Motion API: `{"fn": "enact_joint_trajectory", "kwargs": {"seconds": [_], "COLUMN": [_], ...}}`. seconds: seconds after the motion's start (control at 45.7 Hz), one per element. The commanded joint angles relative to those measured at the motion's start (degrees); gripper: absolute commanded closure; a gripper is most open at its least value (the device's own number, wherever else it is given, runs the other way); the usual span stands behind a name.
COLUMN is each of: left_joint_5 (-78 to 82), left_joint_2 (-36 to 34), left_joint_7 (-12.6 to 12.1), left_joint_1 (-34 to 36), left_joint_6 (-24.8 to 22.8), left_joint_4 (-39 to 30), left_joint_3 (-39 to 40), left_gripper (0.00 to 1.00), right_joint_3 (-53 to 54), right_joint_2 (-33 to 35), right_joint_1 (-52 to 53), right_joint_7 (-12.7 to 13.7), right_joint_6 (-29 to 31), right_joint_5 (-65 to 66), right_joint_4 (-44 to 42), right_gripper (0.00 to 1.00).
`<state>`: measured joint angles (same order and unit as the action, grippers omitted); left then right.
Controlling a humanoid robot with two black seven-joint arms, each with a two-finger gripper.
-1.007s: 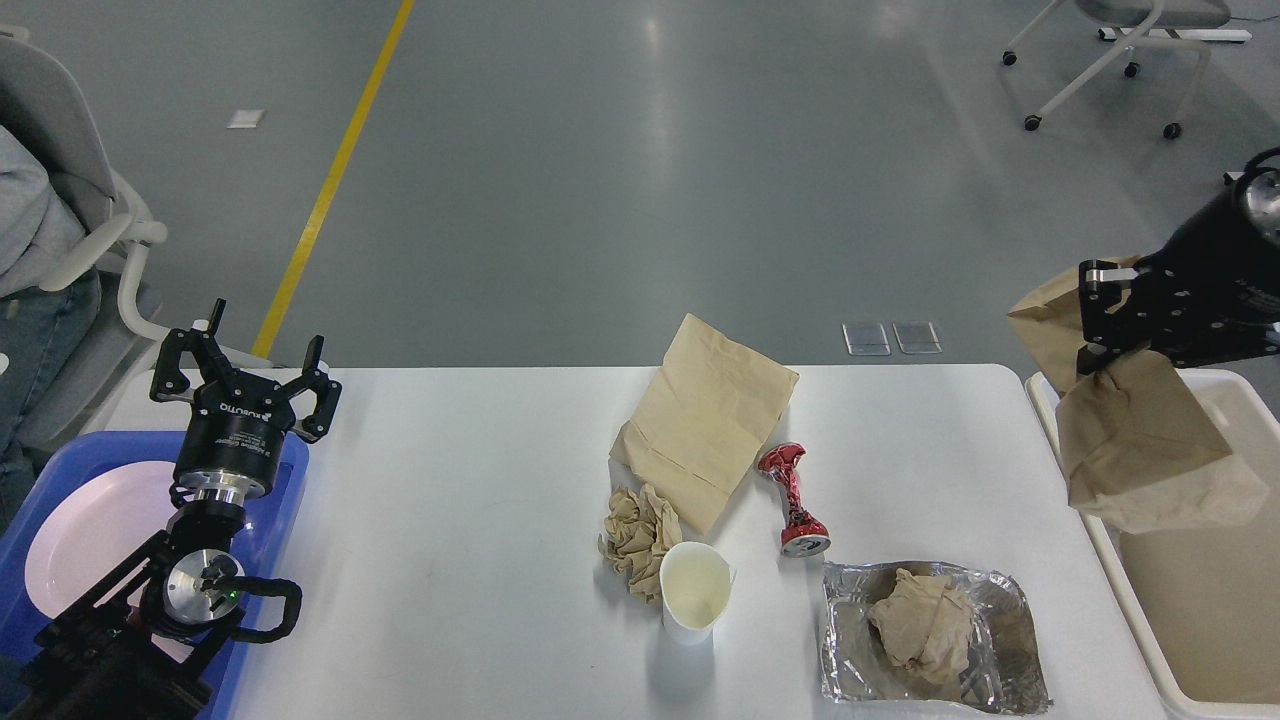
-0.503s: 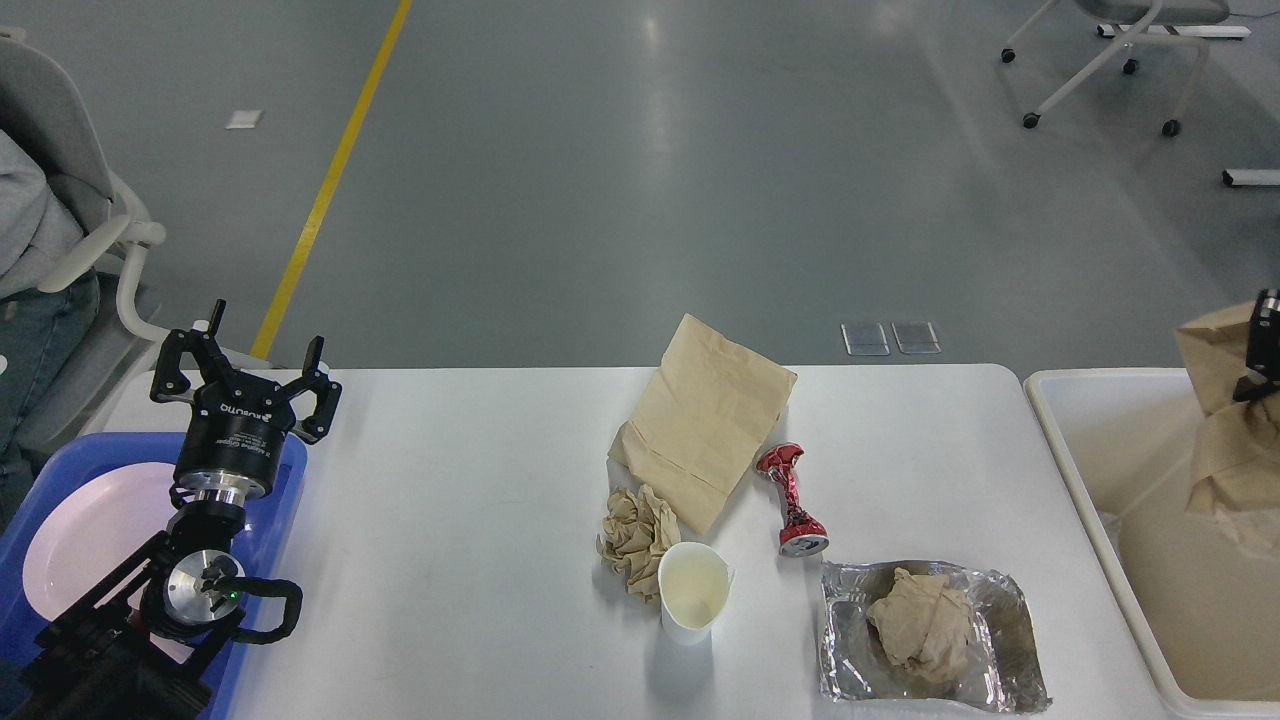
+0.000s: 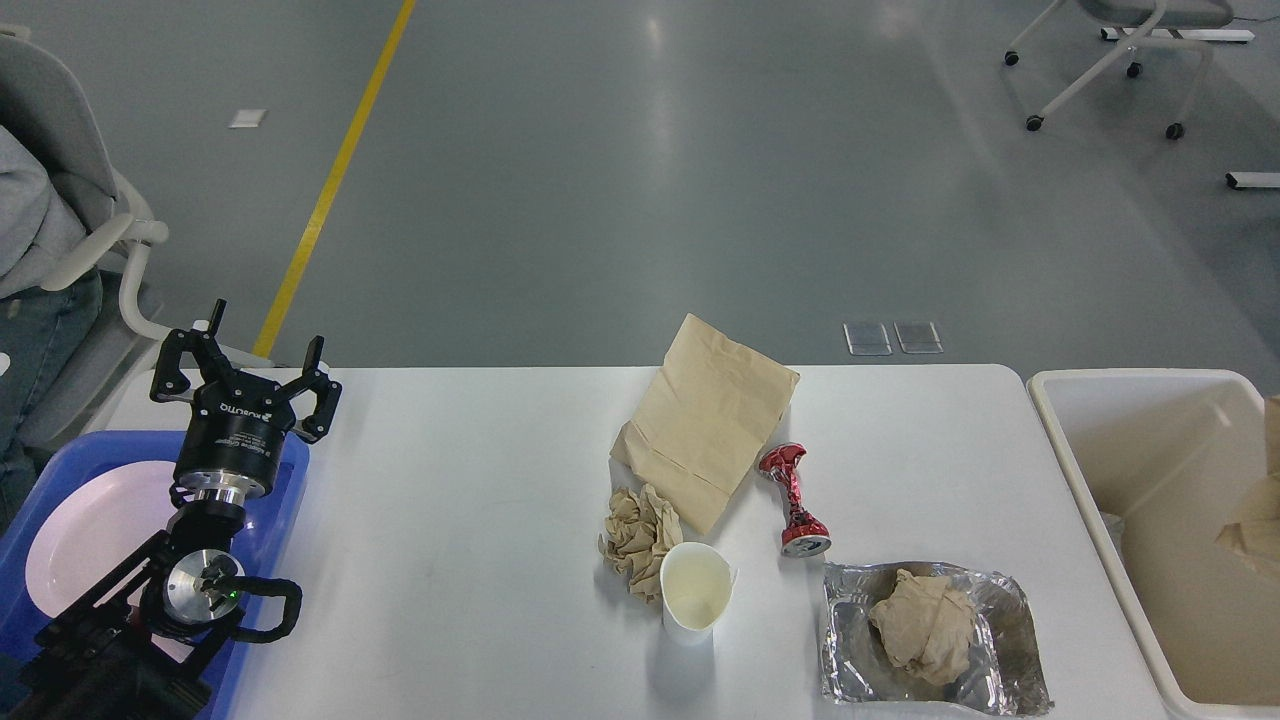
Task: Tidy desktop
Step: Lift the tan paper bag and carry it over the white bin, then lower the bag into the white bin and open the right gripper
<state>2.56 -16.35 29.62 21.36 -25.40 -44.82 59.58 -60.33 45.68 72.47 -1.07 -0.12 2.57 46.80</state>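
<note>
The white desktop carries a flat brown paper bag, a crumpled brown paper ball, a white paper cup, a crushed red can and a foil tray with a crumpled brown paper wad in it. My left gripper is open and empty at the table's left end, over the far edge of the blue tray. My right gripper is out of view. A brown paper bag hangs over the cream bin at the right edge.
A white plate lies in the blue tray at the left. A person in a grey chair sits beyond the table's left end. An office chair base stands on the floor far right.
My right arm, which held a brown paper bag over the cream bin, has moved out of view to the right. The bag now hangs lower over the bin. The left arm has not moved.
</note>
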Motion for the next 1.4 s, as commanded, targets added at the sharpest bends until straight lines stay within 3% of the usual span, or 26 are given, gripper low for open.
{"fn": "enact_joint_trajectory", "kwargs": {"seconds": [0.0,0.394,0.547,0.897,0.919,0.985,1.116,1.379], "left_joint_5": [0.0,0.0,0.0,0.0,0.0,0.0,0.0,0.0], "left_joint_2": [0.0,0.0,0.0,0.0,0.0,0.0,0.0,0.0], "left_joint_7": [0.0,0.0,0.0,0.0,0.0,0.0,0.0,0.0], "left_joint_1": [0.0,0.0,0.0,0.0,0.0,0.0,0.0,0.0], "left_joint_6": [0.0,0.0,0.0,0.0,0.0,0.0,0.0,0.0], "left_joint_4": [0.0,0.0,0.0,0.0,0.0,0.0,0.0,0.0], "left_joint_3": [0.0,0.0,0.0,0.0,0.0,0.0,0.0,0.0], "left_gripper": [0.04,0.04,0.04,0.04,0.04,0.04,0.04,0.04], "right_joint_3": [4.4,19.1,19.3,19.7,19.7,20.0,20.8,20.8], "right_joint_2": [-5.1,-21.9,-23.0,-24.9,-24.9,-25.0,-24.9,-24.8], "right_joint_1": [-9.9,-35.4,-37.2,-38.3,-38.3,-38.3,-38.2,-37.4], "right_joint_7": [0.0,0.3,0.5,0.5,0.5,0.5,0.5,0.5], "right_joint_6": [-5.3,-9.0,-12.1,-12.1,-12.1,-12.5,-14.2,-13.9], "right_joint_5": [-0.7,-0.5,-0.4,-0.2,-0.4,-0.7,-0.7,-0.6], "right_joint_4": [-7.3,-37.3,-38.5,-37.9,-37.9,-38.0,-38.0,-37.1], "right_gripper": [1.00,1.00,1.00,1.00,0.98,0.57,0.01,0.00]}}
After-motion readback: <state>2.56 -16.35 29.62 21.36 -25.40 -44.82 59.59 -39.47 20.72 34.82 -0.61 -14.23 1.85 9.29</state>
